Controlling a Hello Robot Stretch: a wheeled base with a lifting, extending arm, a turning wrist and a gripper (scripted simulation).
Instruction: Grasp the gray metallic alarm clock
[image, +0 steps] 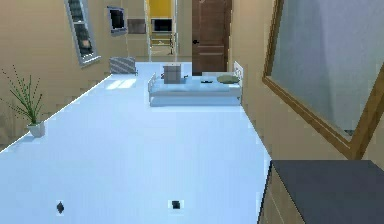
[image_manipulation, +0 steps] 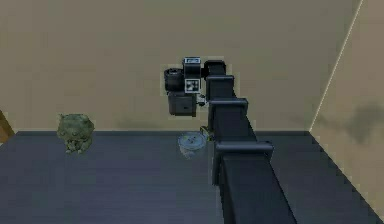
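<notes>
The arm (image_manipulation: 245, 170), a dark square bar, rises from the bottom edge of the arm side view just right of centre. It reaches over a dark surface (image_manipulation: 100, 185) toward the tan wall. At its far end, in the upper centre of the frame, sits the hand (image_manipulation: 174, 82). Whether its fingers are apart or together cannot be told, nor whether it holds anything, since its tip is hard to make out.

The alarm clock (image_manipulation: 192, 143), a small gray round blob, lies on the surface at the frame's centre, just left of the arm and below the hand in the picture. A green lumpy thing (image_manipulation: 75, 132) stands well apart at the left.

I judge this the approach step, with the hand near the clock. The next move probably calls for bringing the hand to the clock without the arm nudging it aside.
</notes>
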